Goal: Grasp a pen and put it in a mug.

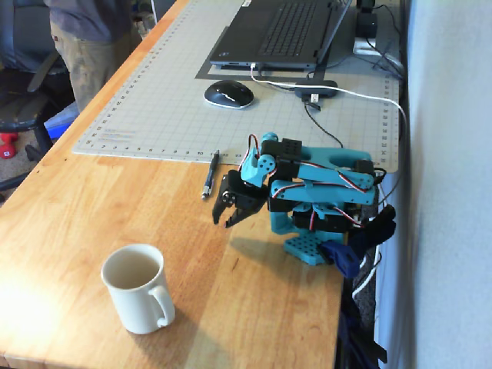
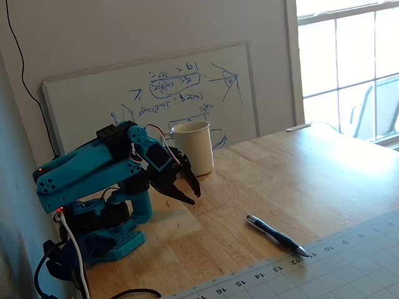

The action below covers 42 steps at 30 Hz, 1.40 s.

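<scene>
The dark pen (image 1: pixel 211 174) lies flat on the wooden table, its far end on the edge of the grey cutting mat; in a fixed view (image 2: pixel 276 235) it lies just before the mat. The cream-white mug (image 1: pixel 138 288) stands upright and empty near the table's front, handle towards the camera; it also shows in front of the whiteboard (image 2: pixel 194 146). My blue arm is folded low over its base. My black gripper (image 1: pixel 224 223) points down at the table between pen and mug, touching neither. Its jaws stand a little apart and hold nothing; it also shows in a fixed view (image 2: pixel 194 198).
A grey cutting mat (image 1: pixel 231 108) carries a laptop (image 1: pixel 277 31), a black mouse (image 1: pixel 228 94) and a USB hub (image 1: pixel 315 88) with cables. A person (image 1: pixel 84 38) stands at the far left. A whiteboard (image 2: pixel 156 93) leans on the wall behind the mug. The table edge runs beside my base.
</scene>
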### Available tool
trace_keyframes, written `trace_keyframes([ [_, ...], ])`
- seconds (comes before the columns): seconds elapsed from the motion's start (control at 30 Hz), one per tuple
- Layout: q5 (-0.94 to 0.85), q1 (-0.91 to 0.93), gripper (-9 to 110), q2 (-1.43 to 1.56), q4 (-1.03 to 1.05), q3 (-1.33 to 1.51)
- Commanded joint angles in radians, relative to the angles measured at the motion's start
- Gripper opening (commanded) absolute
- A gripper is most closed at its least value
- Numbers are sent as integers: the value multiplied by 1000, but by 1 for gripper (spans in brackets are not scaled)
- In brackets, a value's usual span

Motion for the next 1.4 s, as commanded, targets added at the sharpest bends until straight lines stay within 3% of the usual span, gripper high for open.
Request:
trace_keyframes([
  [0.0,-54,43,21,-149,-8,-132],
  [0.23,-54,101,33,-500,0,-353],
  [0.67,-67,287,34,-1146,0,-813],
  [1.13,-580,630,34,-1554,-14,-1143],
  [1.37,-617,735,34,-1740,-15,-1316],
])
